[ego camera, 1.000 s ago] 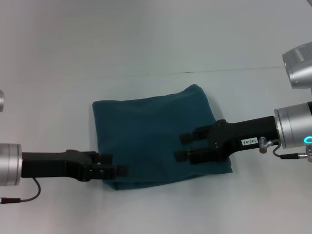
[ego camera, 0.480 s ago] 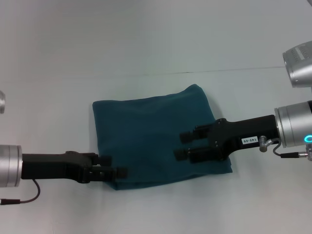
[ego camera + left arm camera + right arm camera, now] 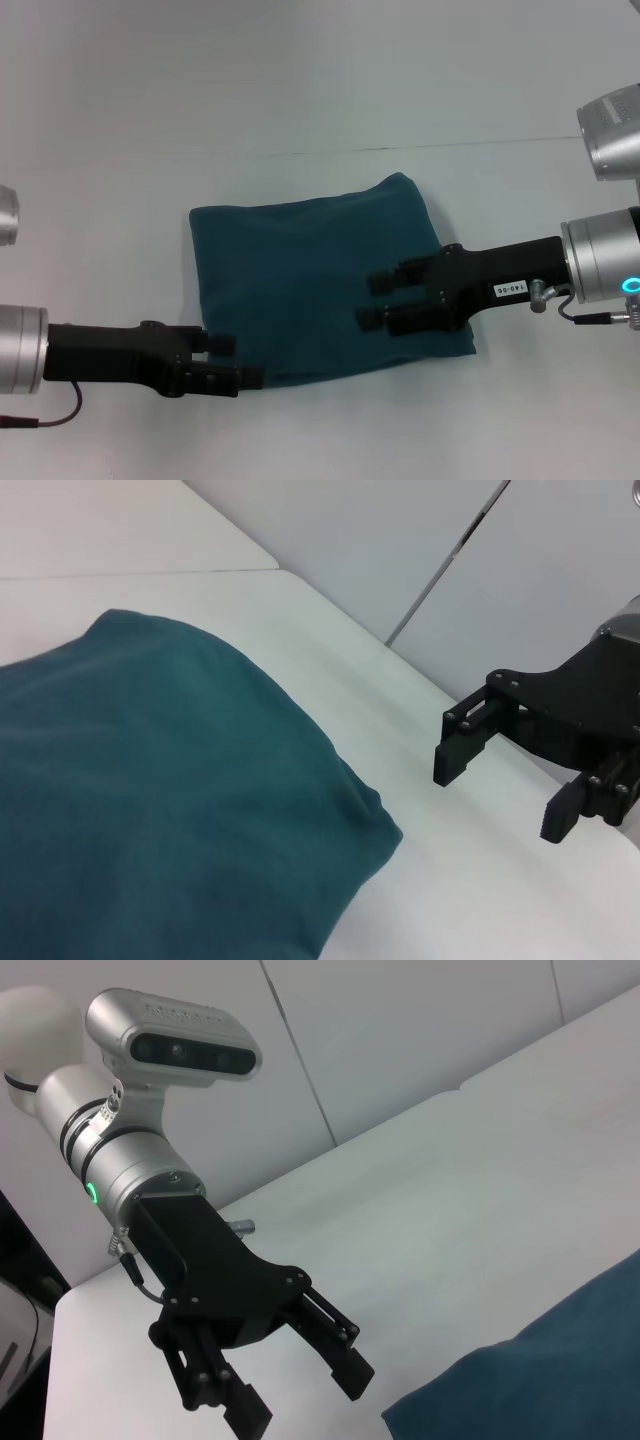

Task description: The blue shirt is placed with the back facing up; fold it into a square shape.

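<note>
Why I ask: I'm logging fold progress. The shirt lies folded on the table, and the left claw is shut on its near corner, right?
Not quite. The left claw is open by the shirt's near corner, gripping nothing; the right wrist view shows it. The shirt does lie folded on the table.

Both grippers, left gripper (image 3: 240, 360) and right gripper (image 3: 375, 300), are showing black angular housings on silver cylindrical wrists. A green or cyan ring light is glowing on each wrist, and a thin cable is trailing beside it.
</note>
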`<action>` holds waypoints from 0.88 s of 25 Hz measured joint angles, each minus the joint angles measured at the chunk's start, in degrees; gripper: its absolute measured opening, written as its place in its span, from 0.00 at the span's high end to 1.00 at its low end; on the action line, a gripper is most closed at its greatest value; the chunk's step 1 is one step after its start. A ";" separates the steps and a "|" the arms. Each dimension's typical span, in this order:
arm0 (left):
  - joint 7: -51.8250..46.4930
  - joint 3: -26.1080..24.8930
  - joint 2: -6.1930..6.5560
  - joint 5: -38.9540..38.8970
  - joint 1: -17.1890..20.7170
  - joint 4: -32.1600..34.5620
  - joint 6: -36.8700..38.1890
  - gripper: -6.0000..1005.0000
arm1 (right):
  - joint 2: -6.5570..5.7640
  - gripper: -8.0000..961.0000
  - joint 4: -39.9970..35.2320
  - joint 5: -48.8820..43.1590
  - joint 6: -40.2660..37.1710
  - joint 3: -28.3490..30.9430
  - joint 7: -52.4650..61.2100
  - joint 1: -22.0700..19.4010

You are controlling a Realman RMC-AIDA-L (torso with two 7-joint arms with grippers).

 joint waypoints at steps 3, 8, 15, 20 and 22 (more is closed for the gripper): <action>0.51 0.02 0.01 0.00 -0.01 0.02 -0.26 0.17 | -0.02 0.32 0.02 0.00 0.00 -0.01 0.00 -0.04; 0.25 -0.20 0.01 -0.20 -0.02 0.05 -0.28 0.17 | -0.08 0.32 0.02 0.00 0.00 -0.02 0.00 -0.07; 0.07 -0.32 -0.07 -0.11 -0.17 0.07 -0.34 0.17 | -0.09 0.32 -0.06 -0.01 -0.02 -0.02 0.00 -0.18; 0.05 -0.32 -0.09 -0.09 -0.12 -0.03 -0.63 0.17 | -0.20 0.32 -0.13 -0.01 -0.08 -0.01 0.00 -0.17; 0.05 -0.33 -0.09 -0.08 -0.11 -0.05 -0.66 0.17 | -0.20 0.32 -0.13 -0.05 -0.12 -0.01 0.00 -0.17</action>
